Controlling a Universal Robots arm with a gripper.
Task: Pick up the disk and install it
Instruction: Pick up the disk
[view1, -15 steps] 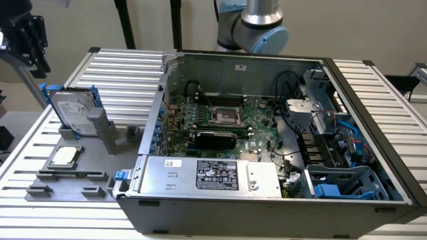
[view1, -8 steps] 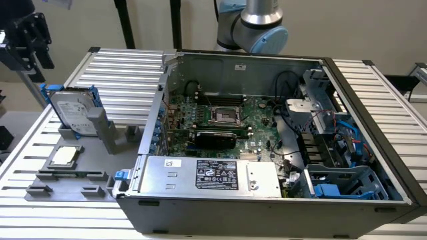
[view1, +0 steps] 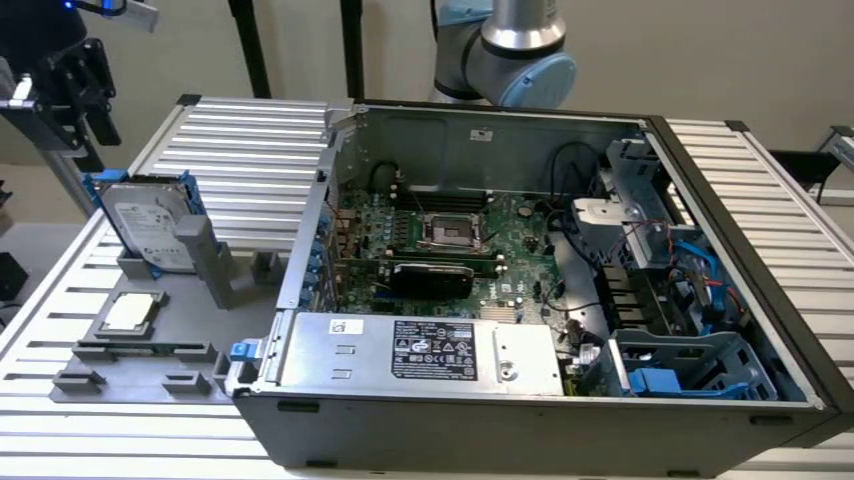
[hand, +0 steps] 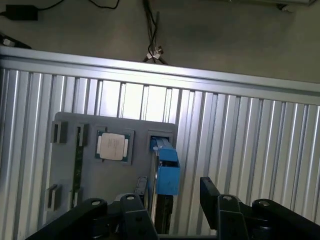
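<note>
**Claw released over the fixture plate, disk parked in its holder**

Exterior view:
- See the grey fixture plate (view1: 140, 372) lying on the slatted table (view1: 120, 440).
- See the disk (view1: 144, 225) standing on edge in a raised holder at the plate's far end. White label facing out, blue carrier frame around the edges.
- Spot the gripper (view1: 80, 100) high above the plate's far end, just clear of the disk's top, touching nothing.
- Note a square silver chip (view1: 130, 313) lying flat in a pocket of the plate, nearer than the disk.
- Note the open computer case (view1: 534, 440) just beside the plate, lid off, motherboard (view1: 521, 250) exposed.
- Note a grey box with black label (view1: 427, 350) inside the case, at the corner closest to the plate.

Wrist view:
- Looking straight down on the plate (hand: 62, 165).
- See the disk (hand: 167, 167) edge-on, blue carrier top showing, at the plate's edge just beside the chip (hand: 113, 146).
- See the gripper (hand: 169, 200) with its black fingers (hand: 132, 215) spread wide, straddling the disk's line.
- Nothing clamped: claw released and empty.
</note>
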